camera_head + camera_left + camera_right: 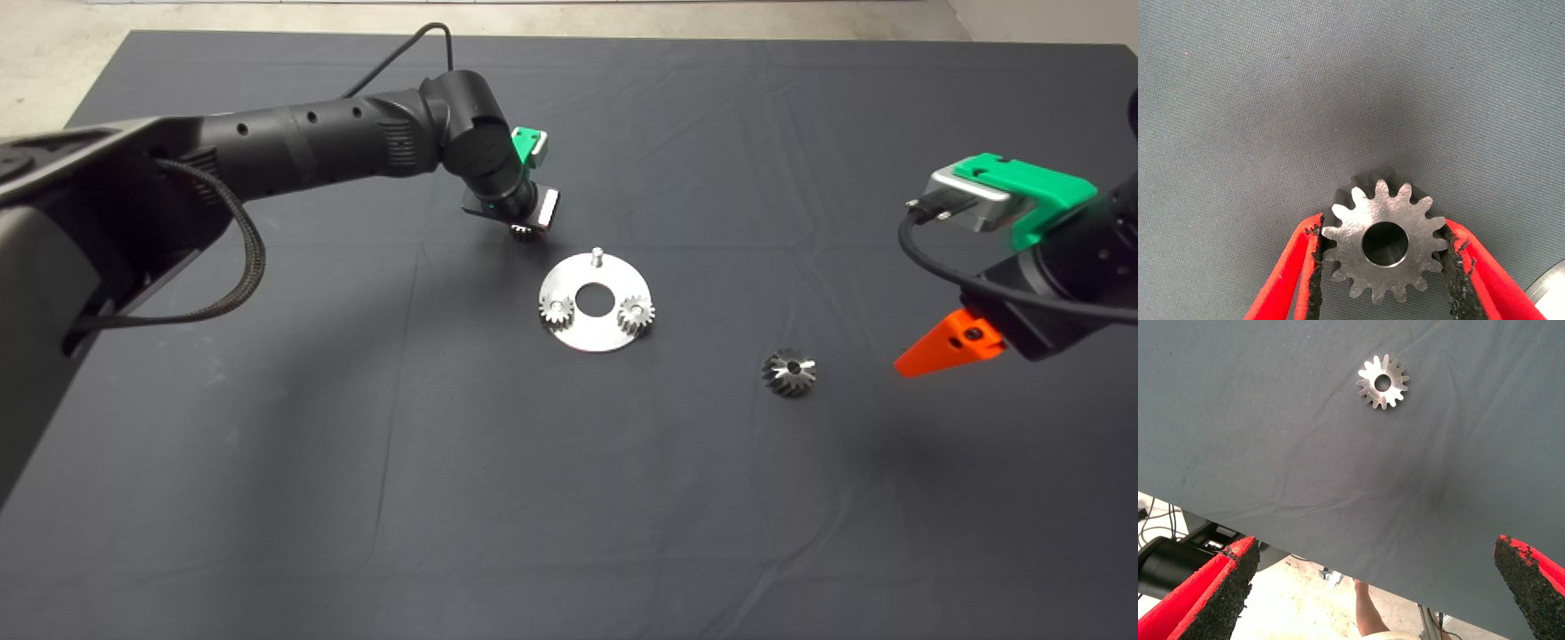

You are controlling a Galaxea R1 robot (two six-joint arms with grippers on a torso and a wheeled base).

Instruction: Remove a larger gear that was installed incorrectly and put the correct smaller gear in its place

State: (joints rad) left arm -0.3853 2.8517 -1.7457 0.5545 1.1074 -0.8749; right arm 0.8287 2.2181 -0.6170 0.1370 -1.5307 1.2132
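The smaller gear (1383, 243), a flat silver spur gear with a dark centre hole, sits between the black pads of my left gripper (1385, 225), which is shut on it. In the head view this gripper (521, 233) hangs just above the mat, up and left of the round silver plate (582, 336) and close to its bare pin (597, 256). The larger gear (789, 372) with slanted teeth lies free on the mat to the right of the plate; it also shows in the right wrist view (1383, 382). My right gripper (933, 353) hovers open right of it, holding nothing.
Two small gears (556, 308) (636, 313) with shiny pins sit on the plate beside its centre hole. The right wrist view shows the mat's edge, floor with cables beyond it, and a person's leg (1368, 613). Dark mat (533, 498) spreads all around.
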